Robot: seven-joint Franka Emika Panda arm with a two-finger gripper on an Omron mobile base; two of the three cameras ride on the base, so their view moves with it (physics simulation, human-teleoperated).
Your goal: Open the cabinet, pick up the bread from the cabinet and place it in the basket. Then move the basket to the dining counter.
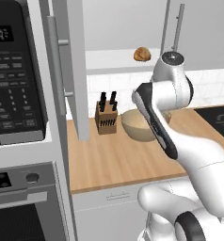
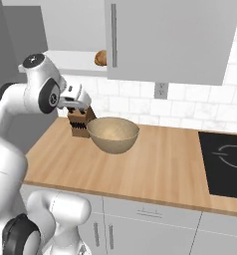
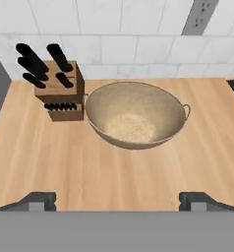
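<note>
On the open cabinet (image 1: 69, 70) shelf the bread (image 1: 142, 54) is seen, above the empty basket (image 3: 134, 115) on the desk (image 3: 114, 172), while the gripper (image 3: 118, 201), spread wide, is clear of the door.

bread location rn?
The bread sits on the white shelf of the open cabinet, above the basket and knife block on the worktop.

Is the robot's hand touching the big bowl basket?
Apart. In the hand view the gripper has its fingertips at the bottom edge, and bare wooden worktop lies between them and the basket.
</note>
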